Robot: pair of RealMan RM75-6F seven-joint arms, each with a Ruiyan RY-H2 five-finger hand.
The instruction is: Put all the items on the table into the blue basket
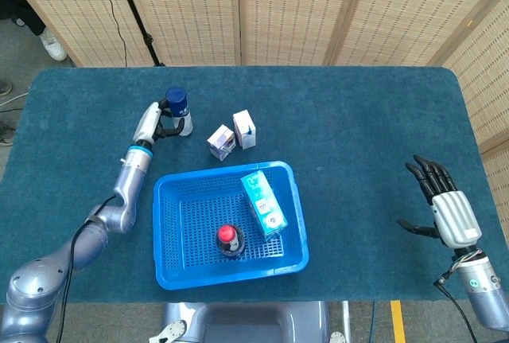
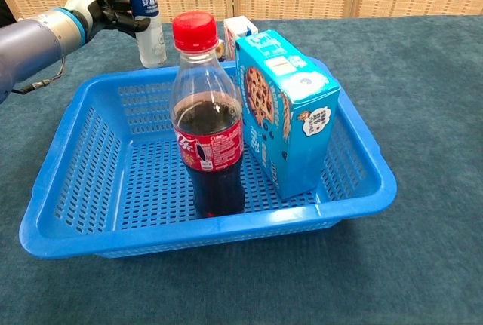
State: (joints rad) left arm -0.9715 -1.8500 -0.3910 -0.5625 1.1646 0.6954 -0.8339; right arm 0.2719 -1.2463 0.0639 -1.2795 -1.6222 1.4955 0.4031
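- Table [image 1: 358, 120]: teal cloth.
- Blue basket [image 1: 167, 224], near centre, holds an upright cola bottle [image 2: 207, 136] and cookie box [image 2: 290, 114].
- Left hand [image 1: 156, 122] grips the blue-capped bottle [image 1: 178, 109] at far left; it stands upright, cap up, white-bodied.
- Right hand [image 1: 445, 209], near right: empty, fingers spread.
- Two small cartons [image 1: 233, 136] stand just beyond the basket.

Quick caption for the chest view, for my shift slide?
Left hand grips the blue-capped bottle behind the blue basket, which already holds a cola bottle and cookie box.
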